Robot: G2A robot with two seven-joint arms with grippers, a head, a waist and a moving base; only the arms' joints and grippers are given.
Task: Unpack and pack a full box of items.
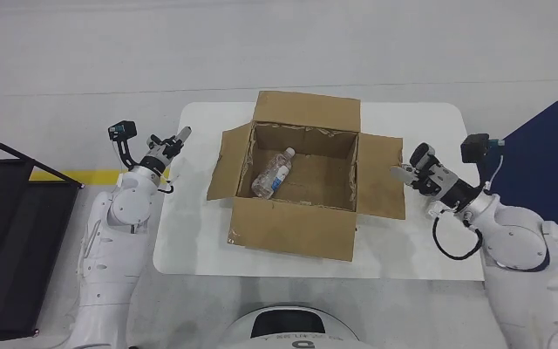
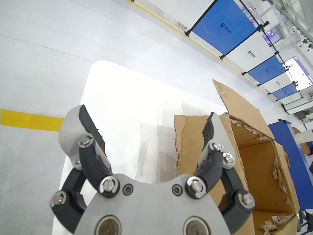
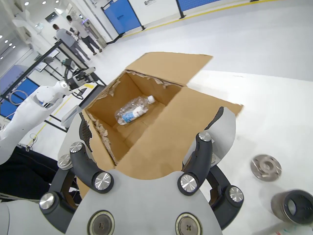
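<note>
Top view, bottle: a clear plastic bottle with a white cap and blue-and-white label (image 1: 273, 173) lay on its side on the floor of the open brown cardboard box (image 1: 292, 229), near its left wall.
Left claw: the left claw (image 2: 146, 117) was released and empty, over the white table's (image 1: 410, 249) left edge, outside the box's left flap.
Right claw: the right claw (image 3: 151, 117) was released and empty, beside the right flap.
Step in hand: probably lifting the bottle out; the left claw was nearer. It should move sideways over the bottle, then descend and close across the bottle's middle.
In the way: the left flap and the tall, torn walls.
Other things: a grey metal flanged disc (image 3: 266, 167) and a dark short cylinder (image 3: 291, 206) seemed to lie near the right claw.
</note>
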